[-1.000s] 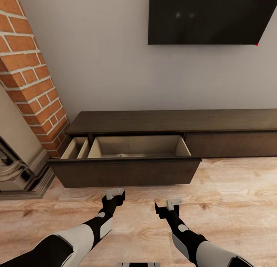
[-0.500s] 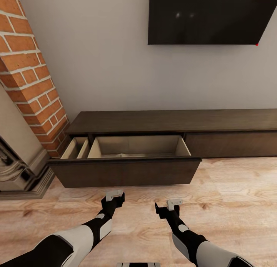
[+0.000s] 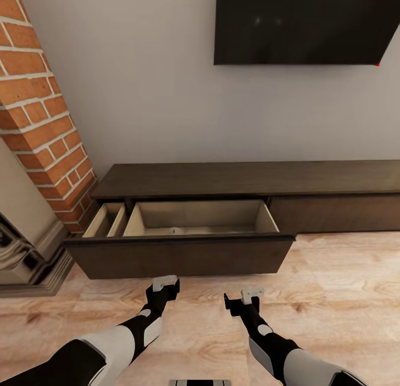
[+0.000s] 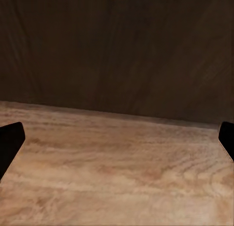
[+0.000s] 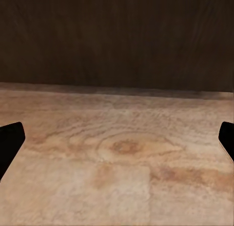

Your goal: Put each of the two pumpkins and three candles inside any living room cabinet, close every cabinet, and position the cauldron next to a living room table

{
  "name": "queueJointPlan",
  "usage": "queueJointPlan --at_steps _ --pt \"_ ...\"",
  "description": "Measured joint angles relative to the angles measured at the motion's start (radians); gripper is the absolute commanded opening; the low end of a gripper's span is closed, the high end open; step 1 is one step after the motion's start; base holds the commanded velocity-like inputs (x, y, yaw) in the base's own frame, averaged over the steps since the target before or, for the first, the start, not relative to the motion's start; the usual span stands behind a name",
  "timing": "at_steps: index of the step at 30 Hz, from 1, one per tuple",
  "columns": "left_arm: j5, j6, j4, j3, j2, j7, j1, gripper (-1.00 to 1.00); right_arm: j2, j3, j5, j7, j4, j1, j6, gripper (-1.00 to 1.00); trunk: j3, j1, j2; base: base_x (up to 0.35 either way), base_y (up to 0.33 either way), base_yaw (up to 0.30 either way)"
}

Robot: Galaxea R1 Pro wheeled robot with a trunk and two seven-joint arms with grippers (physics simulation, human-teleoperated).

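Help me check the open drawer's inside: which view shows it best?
The head view: it looks down into the drawer, showing its pale walls. Both wrist views show its dark front above the floor.

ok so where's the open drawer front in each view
Head view: open drawer front spans the lower middle, ahead of both grippers.
Left wrist view: the dark wood panel across the top.
Right wrist view: the dark panel across the top.
Shared landmark: pale wooden floor.
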Motion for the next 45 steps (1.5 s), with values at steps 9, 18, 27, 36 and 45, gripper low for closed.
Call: queueJointPlan --at_steps 9,18,27,36,45 --pt "0.000 0.000 0.000 0.000 0.000 0.000 0.000 1.00 0.000 -0.001 0.000 0.000 0.000 0.000 0.000 1.00 0.000 0.000 0.000 0.288 -0.024 0.000" --pt "0.000 0.000 0.000 0.001 0.000 0.000 0.000 1.00 0.000 -0.001 0.000 0.000 0.000 0.000 0.000 1.00 0.000 0.001 0.000 0.038 -0.007 0.000" --pt "0.001 0.000 0.000 0.001 0.000 0.000 0.000 1.00 0.000 -0.002 0.000 0.000 0.000 0.000 0.000 1.00 0.000 0.001 0.000 0.001 0.000 0.000" --pt "0.001 0.000 0.000 0.001 0.000 0.000 0.000 1.00 0.000 -0.002 0.000 0.000 0.000 0.000 -0.005 1.00 0.000 0.001 0.000 0.000 0.000 0.000" --pt "0.001 0.000 0.000 0.001 0.000 0.000 0.000 1.00 0.000 -0.002 0.000 0.000 0.000 0.000 -0.007 1.00 0.000 0.000 0.000 0.049 0.000 0.000"
